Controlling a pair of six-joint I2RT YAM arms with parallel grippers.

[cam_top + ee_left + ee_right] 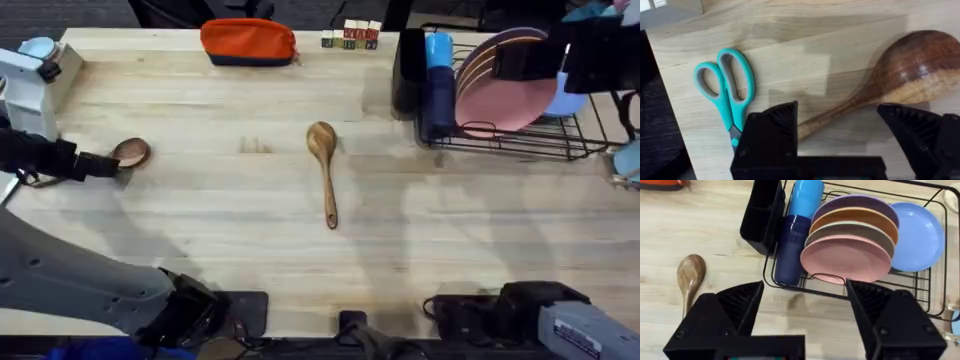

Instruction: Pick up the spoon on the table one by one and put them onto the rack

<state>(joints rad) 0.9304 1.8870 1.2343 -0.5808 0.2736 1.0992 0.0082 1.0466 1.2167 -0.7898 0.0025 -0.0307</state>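
One wooden spoon point(323, 165) lies in the middle of the table point(220, 220), bowl toward the far side; the right wrist view catches its bowl point(690, 272). The other spoon point(131, 152) lies at the far left. My left gripper point(105, 163) is low over it and open. In the left wrist view the slim handle point(840, 112) runs between the fingers point(772, 130), and the bowl point(920, 65) lies beyond them. My right gripper point(530, 60) hovers open in front of the rack point(520, 140), with nothing between its fingers point(735, 307). The rack point(790, 282) holds plates, blue cups and a black utensil holder point(762, 212).
Teal-handled scissors point(727, 90) lie right beside the left spoon's handle. An orange pouch point(248, 42) and small letter blocks point(350, 36) sit along the far edge. A white device point(30, 80) stands at the far left corner.
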